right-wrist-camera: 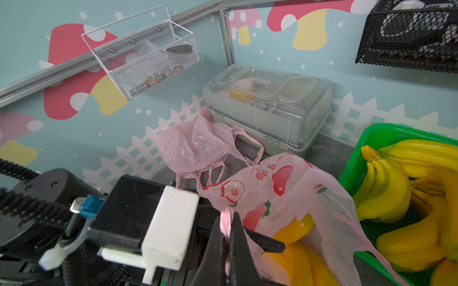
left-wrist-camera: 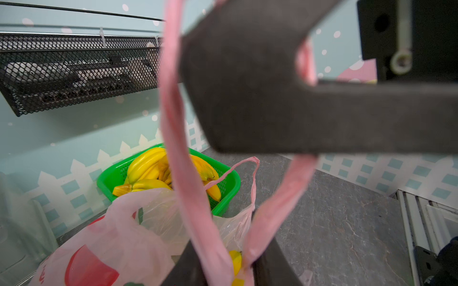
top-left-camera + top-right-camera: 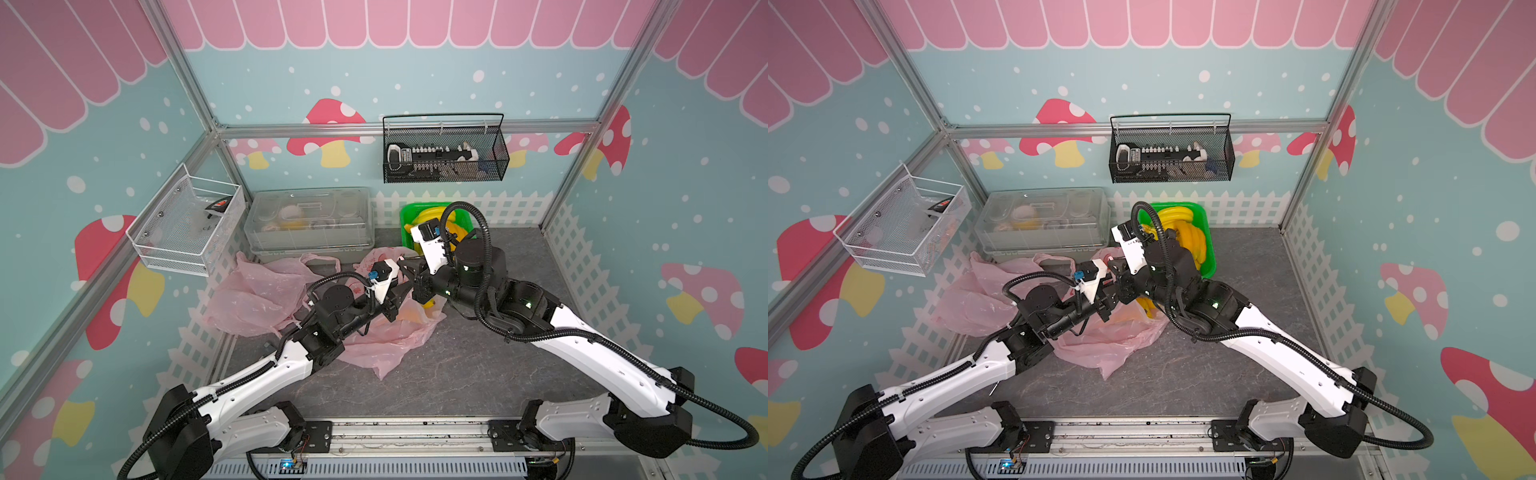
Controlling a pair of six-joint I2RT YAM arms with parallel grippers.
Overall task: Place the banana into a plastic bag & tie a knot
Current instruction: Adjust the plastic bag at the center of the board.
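The banana (image 1: 295, 227) sits inside the printed plastic bag (image 1: 285, 188), showing yellow through the pink film. The bag lies about mid-table (image 3: 457, 365), leaning towards the far edge and just beside the green basket (image 2: 230, 178) that holds the spare bananas. Bagging looks done, so I judge that I am at the start of the knot and gathering the handles.

My right gripper (image 1: 227, 231) is clenched on one bag handle (image 2: 178, 153). The right wrist view shows the bunched pink strip pinched flat between the jaws. From there the loop hangs down as two strands, and both run between the fingers of my left gripper (image 2: 226, 268), which sits low over the bag's mouth. Those jaws stand narrow around the strands, with a gap between them. I cannot tell whether they are biting the plastic or only fencing it in.

The second handle (image 2: 253, 183) stands free on the basket side, thin and twisted, and neither gripper holds it.

I think the next move needs a firm pinch from the left gripper low on the strands, so the neck of the bag is fixed. Then one gripper has to collect the free handle so the two can be crossed and pulled against each other. The film is slippery and limp, so a shallow bite may slide off. A pull that is too steep could lift the bag and tip the banana towards the mouth. A spare pink bag (image 3: 249, 299) lies by the left edge, right next to the filled one, and should stay out of the tie.
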